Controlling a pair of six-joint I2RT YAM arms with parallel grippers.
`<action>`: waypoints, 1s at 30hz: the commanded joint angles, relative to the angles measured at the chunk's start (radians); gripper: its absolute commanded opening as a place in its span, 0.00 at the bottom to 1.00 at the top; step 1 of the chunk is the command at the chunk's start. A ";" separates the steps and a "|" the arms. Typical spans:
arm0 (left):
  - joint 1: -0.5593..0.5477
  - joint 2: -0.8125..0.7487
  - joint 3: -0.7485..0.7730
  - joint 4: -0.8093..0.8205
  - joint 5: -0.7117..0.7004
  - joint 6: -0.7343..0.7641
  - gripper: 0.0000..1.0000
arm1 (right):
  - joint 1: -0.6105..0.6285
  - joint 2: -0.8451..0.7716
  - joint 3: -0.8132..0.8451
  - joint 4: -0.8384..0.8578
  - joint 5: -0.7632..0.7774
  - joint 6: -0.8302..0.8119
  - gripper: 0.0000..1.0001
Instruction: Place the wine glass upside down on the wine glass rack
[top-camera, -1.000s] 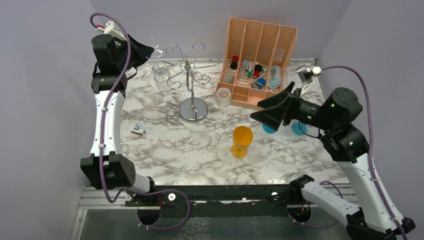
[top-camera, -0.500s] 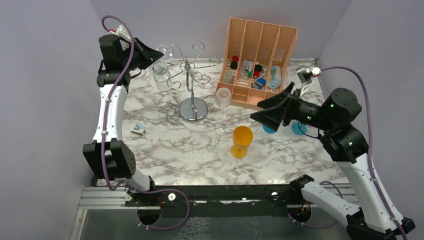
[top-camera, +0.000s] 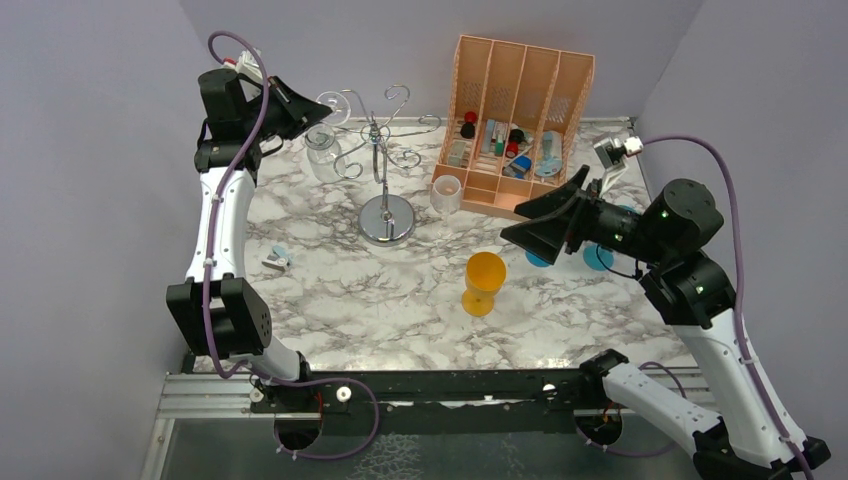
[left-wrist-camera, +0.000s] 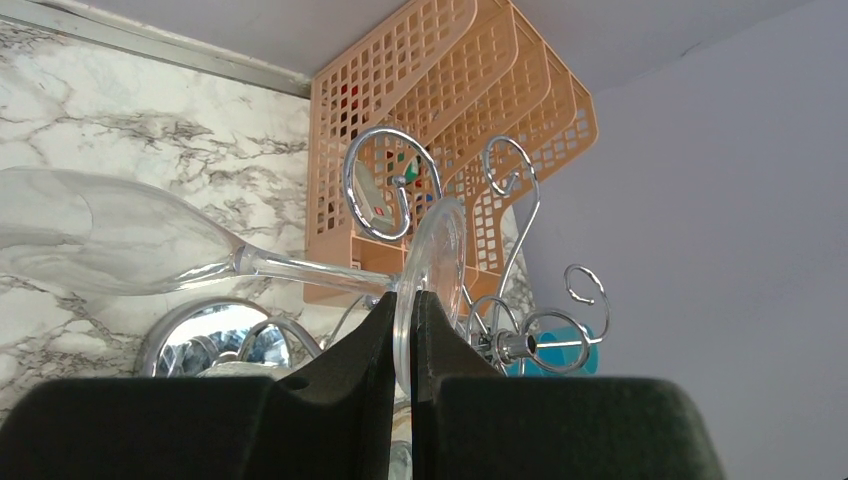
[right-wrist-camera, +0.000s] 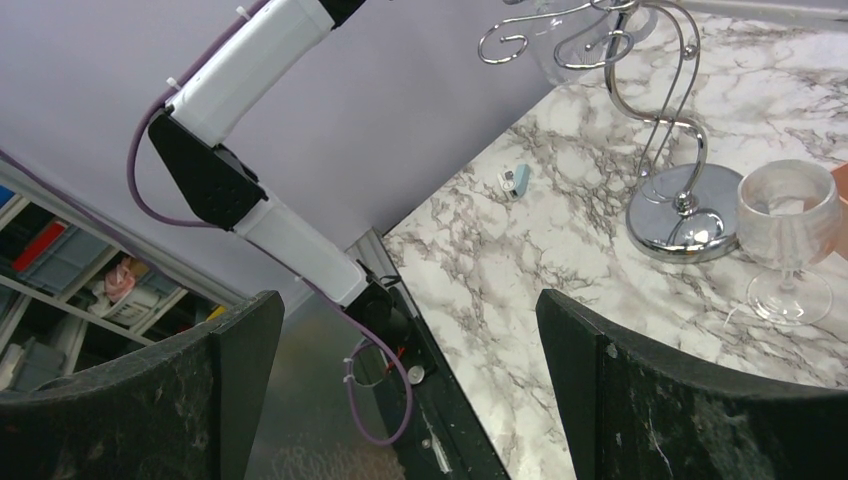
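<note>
Left arm (top-camera: 215, 225) raised, extended rearward. Left gripper (left-wrist-camera: 405, 310) clamped on foot of wine glass (left-wrist-camera: 120, 240), which hangs upside down beside wine glass rack (top-camera: 387, 220). Right gripper (right-wrist-camera: 395, 320) agape.

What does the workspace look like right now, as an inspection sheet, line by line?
Surface: marble table, no spill seen.
Job's things: wine glass held upside down by its foot near the rack, not hung yet.
Clutter: orange goblet, frosted glass, orange organiser, small blue item.
Grippers: left gripper shut on the foot; right gripper open, empty.
Cables: purple cables along both arms.
Surroundings: plain walls.
</note>
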 joint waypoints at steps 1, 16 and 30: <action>0.001 -0.001 0.039 0.039 0.058 -0.021 0.00 | -0.004 -0.026 -0.046 0.062 0.010 0.024 1.00; 0.001 0.032 0.083 0.050 0.126 -0.086 0.00 | -0.004 -0.021 -0.047 0.069 0.010 0.016 1.00; -0.011 0.038 0.081 0.128 0.154 -0.154 0.00 | -0.004 -0.018 -0.050 0.073 0.016 0.006 1.00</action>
